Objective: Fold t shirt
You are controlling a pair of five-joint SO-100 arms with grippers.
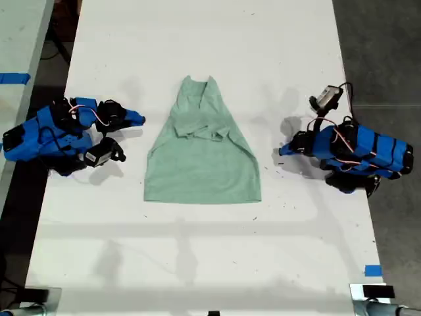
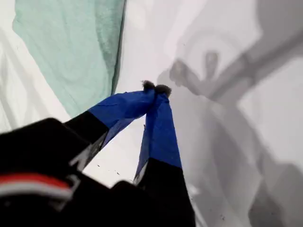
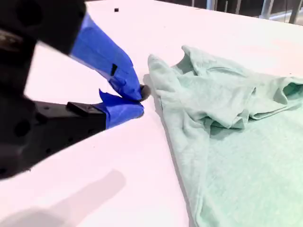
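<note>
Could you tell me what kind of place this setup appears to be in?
Probably a robotics lab or workshop: two blue arms on a long white table, blue tape marks, grey floor.

**Shirt in the middle, an arm on each side**

The t shirt point(image 1: 202, 155) lies flat mid-table point(image 1: 197, 39), sleeves folded in on top. My second gripper point(image 1: 139, 119) sits just off it on the exterior view's left, my first gripper point(image 1: 283, 151) near it on the right.
</note>
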